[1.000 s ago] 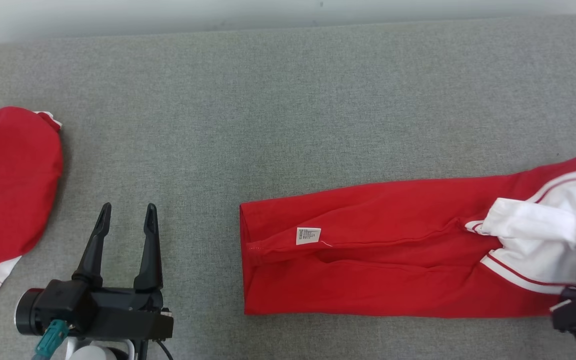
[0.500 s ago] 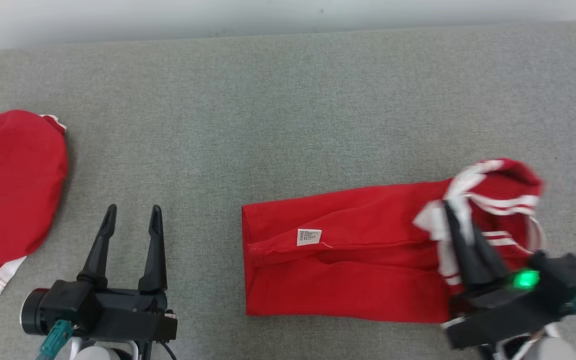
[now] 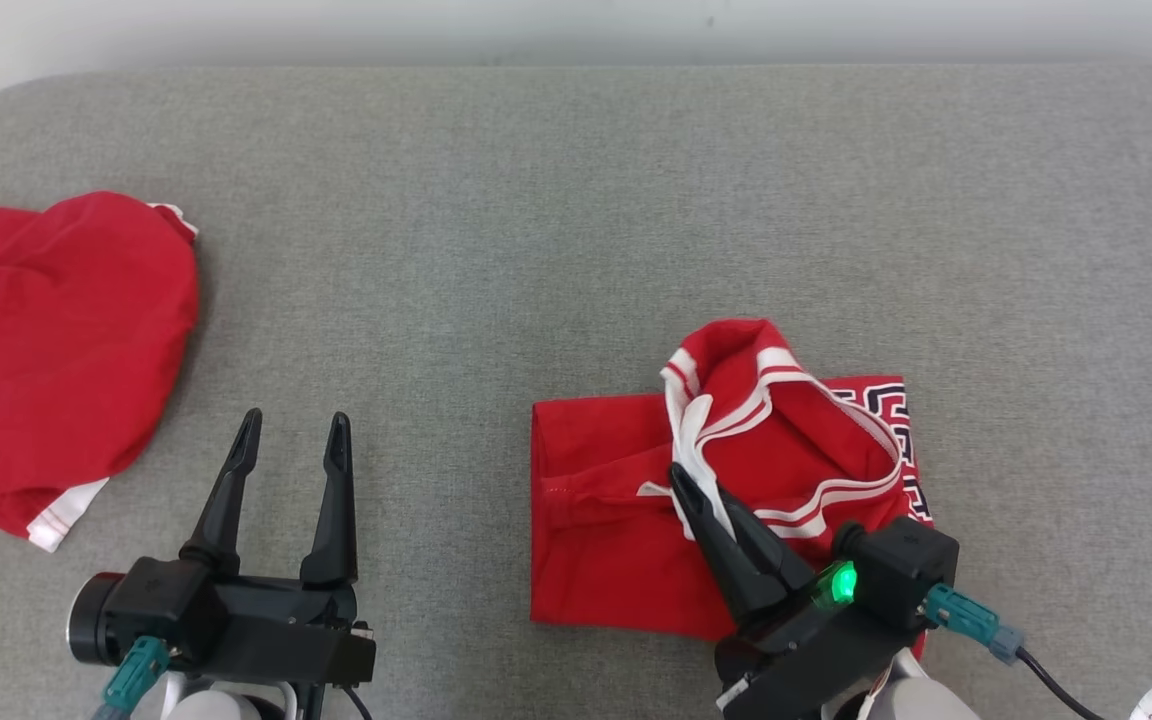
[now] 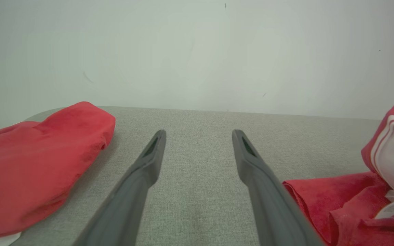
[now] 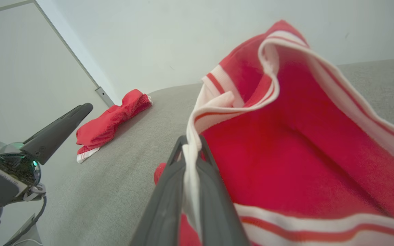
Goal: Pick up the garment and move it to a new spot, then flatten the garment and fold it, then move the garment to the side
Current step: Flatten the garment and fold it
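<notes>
Pinched fully shut on the white-trimmed edge of the garment (image 3: pixel 606 560), the right gripper (image 3: pixel 684 482) is seen in the head view at lower right of centre. There the garment lies on the grey surface (image 3: pixel 536 200), with its trimmed end raised and doubled over the red body. The left gripper (image 3: pixel 296 422) is held wide open with nothing in it, well apart from the garment, and 1 other red garment (image 3: pixel 56 340) lies at the far left. The garment's long axis is judged to run left to right, with the stitched hem toward the robot's left and a dark printed pattern exposed at the right edge. In the left wrist view, bare grey surface is framed between the 2 spread fingers of the left gripper (image 4: pixel 198 135), with the garment (image 4: pixel 320 201) off to the right. In the right wrist view, white trim is seen gripped between the closed fingers of the right gripper (image 5: pixel 192 140), and the red cloth of the garment (image 5: pixel 286 153) is seen billowing above them. The fold is judged to be under way. It would be done well if the held edge were carried low toward the hem, laid square to it, and released only once the raised loop is flattened.
</notes>
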You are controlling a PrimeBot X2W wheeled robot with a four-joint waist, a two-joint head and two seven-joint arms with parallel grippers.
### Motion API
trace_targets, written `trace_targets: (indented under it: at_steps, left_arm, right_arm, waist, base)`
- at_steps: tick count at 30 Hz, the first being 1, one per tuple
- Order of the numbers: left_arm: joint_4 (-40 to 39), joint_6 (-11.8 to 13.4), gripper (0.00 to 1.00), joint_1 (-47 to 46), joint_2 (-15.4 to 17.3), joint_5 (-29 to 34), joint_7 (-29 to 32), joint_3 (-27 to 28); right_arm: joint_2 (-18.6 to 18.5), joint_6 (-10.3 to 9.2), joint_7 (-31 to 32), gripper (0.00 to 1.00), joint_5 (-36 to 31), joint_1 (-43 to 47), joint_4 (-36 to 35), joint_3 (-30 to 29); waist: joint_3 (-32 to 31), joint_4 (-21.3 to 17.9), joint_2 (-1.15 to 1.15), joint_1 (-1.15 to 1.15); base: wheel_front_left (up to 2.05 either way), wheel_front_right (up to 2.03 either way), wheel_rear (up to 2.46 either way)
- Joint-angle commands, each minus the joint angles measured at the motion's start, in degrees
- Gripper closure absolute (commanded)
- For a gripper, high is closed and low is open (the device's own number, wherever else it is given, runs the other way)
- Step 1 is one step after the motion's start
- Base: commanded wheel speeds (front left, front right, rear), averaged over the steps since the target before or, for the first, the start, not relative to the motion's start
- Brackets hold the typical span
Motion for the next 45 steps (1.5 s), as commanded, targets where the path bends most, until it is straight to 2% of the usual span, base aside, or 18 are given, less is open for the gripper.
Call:
trace_targets:
  at_steps: [1,6,14,15,16,17,18,24,29,30,37,45]
  left_arm:
    - [0.05,-0.07,0.0,-0.4,0.04,-0.16,-0.21,-0.05]
    - [-0.06,0.03,0.0,-0.28,-0.11,0.13,-0.21,-0.09]
    - [0.42,-0.34,0.0,-1.14,-0.25,0.37,-0.21,-0.41]
    - [0.53,-0.36,0.0,-1.41,-0.26,0.33,-0.21,-0.38]
    - [0.6,-0.37,0.0,-1.6,-0.27,0.31,-0.21,-0.4]
    - [0.67,-0.43,0.0,-1.77,-0.29,0.3,-0.21,-0.38]
    - [0.71,-0.45,0.0,-1.85,-0.32,0.27,-0.21,-0.36]
    - [0.71,-0.36,0.0,-1.81,-0.36,0.05,-0.21,0.31]
    - [0.45,-0.17,0.0,-0.9,-0.41,0.57,-0.21,0.66]
    - [0.37,-0.12,0.0,-0.73,-0.42,0.7,-0.21,0.79]
    - [0.0,-0.19,0.0,-0.16,-0.11,1.5,-0.21,1.68]
    - [-0.14,-0.32,0.0,0.82,0.3,2.24,-0.21,2.28]
  right_arm:
    - [0.21,-0.04,-1.12,1.0,0.17,-1.05,1.36,0.04]
    - [0.99,-0.04,-3.16,1.0,0.81,-3.12,5.86,0.49]
    - [3.39,-0.03,-4.04,1.0,2.77,-7.24,11.4,6.38]
    - [3.64,-0.03,-4.4,0.85,2.81,-7.77,12.05,7.04]
    - [3.82,-0.03,-4.3,0.49,3.03,-8.0,12.72,7.92]
    - [3.97,-0.03,-4.35,0.05,3.12,-8.12,13.31,8.39]
    - [4.01,-0.03,-4.57,0.0,3.07,-8.37,13.79,8.6]
    - [3.21,-0.03,-4.36,0.0,2.67,-8.79,13.96,11.06]
    - [-0.18,-0.03,-4.92,0.0,1.3,-9.02,7.92,15.24]
    - [-1.38,-0.03,-5.52,0.0,0.54,-8.25,4.92,14.73]
    - [-2.51,-0.03,-6.85,0.0,-0.83,-4.49,-4.32,5.97]
    - [-1.9,-0.03,-7.29,0.0,-4.43,-0.16,-9.22,-10.1]
  waist:
    - [0.4,0.66,0.0,0.0]
    - [0.99,1.05,0.0,0.0]
    - [1.97,1.3,0.0,0.0]
    - [2.06,1.38,0.0,0.0]
    - [2.16,1.5,0.0,0.0]
    - [2.22,1.57,0.0,0.0]
    - [2.28,1.64,0.0,0.0]
    - [2.34,1.57,0.0,0.0]
    - [2.11,0.9,0.0,0.0]
    - [1.91,0.6,0.0,0.0]
    - [0.53,-0.49,0.0,0.0]
    - [-1.34,-1.23,0.0,0.0]
  base:
    - [0.0,0.0,0.0]
    - [0.0,0.0,0.0]
    - [0.0,0.0,0.0]
    - [0.0,0.0,0.0]
    - [0.0,0.0,0.0]
    - [0.0,0.0,0.0]
    - [0.0,0.0,0.0]
    - [0.0,0.0,0.0]
    - [0.0,0.0,0.0]
    - [0.0,0.0,0.0]
    - [0.0,0.0,0.0]
    - [0.0,0.0,0.0]
